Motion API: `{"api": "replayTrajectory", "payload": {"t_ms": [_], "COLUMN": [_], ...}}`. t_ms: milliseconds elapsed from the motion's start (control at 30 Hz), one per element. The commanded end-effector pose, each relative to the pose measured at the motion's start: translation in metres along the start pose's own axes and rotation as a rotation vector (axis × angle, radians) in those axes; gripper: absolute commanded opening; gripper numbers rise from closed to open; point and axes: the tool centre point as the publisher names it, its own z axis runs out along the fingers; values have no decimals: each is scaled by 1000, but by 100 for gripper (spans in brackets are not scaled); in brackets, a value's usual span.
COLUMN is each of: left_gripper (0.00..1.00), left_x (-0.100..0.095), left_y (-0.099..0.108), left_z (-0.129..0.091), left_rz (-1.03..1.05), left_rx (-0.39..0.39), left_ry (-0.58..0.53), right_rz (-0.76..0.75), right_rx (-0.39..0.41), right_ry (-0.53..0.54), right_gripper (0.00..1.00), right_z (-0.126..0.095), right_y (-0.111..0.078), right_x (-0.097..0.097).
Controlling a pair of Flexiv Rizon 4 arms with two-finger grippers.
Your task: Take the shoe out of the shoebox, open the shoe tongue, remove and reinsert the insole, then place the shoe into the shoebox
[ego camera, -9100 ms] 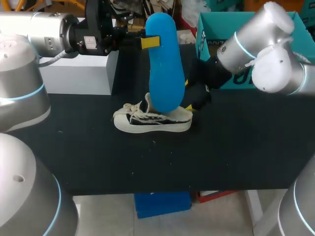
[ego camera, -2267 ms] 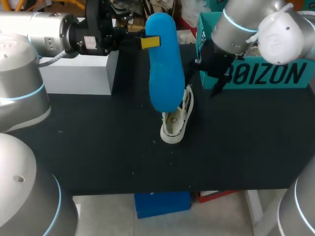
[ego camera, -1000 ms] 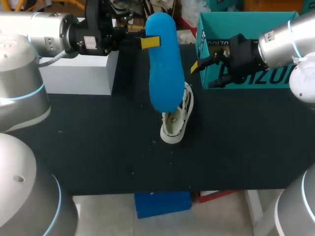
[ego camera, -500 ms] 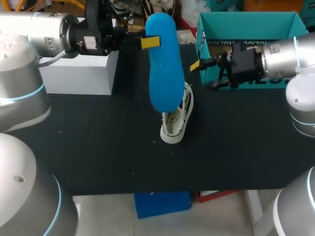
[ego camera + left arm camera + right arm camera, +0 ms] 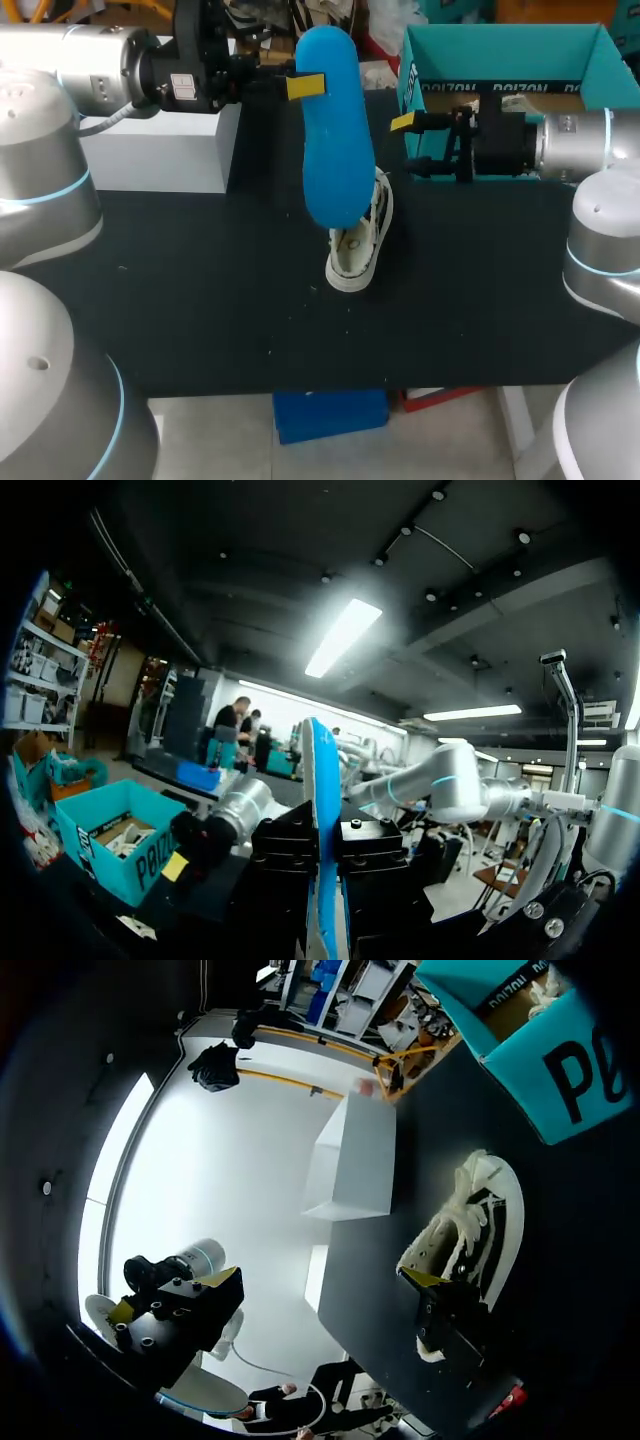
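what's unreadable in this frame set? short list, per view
Head view: the far part of the shoe, tongue included, hidden behind the insole held by the left gripper.
Head view: shoebox floor, mostly covered by its front wall and the right arm.
Left wrist view: shoe mostly not visible, only a bit at the bottom left; the gripper body and edge-on insole block the rest.
Right wrist view: shoebox contents cut off at the edge.

Pretty clearly a robotics lab: a silver-grey left arm point(image 5: 80, 60) and a matching right arm point(image 5: 590, 140) with blue light rings flank a black table point(image 5: 200, 290) - plain white block point(image 5: 150, 150) on it.
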Motion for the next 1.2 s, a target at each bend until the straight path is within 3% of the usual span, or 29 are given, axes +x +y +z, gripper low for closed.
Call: {"api": "replayTrajectory", "payload": {"t_ms": [33, 267, 367, 467, 1200], "left_gripper": [0, 0, 0, 0, 0], "left_x": [2, 14, 10, 4, 4], "left_y": [3, 21, 34, 48, 48], "left_z": [2, 3, 0, -5, -5], "left_rz": [209, 840, 953, 971, 971], "left_rx": [-57, -253, -311, -360, -360], "left_ry": [13, 48, 87, 127, 127], "right_rz": [-1, -1, -1, -1, -1], "right_rx": [-12, -12, -12, -12, -12], "right_ry": [39, 39, 39, 39, 39], "right_gripper": [100, 100, 100, 100, 100], "right_z": [0, 0, 0, 0, 0], "right_y": [-4, -4, -4, -4, -4], "right_x": [-3, -3, -3, -3, -3]}}
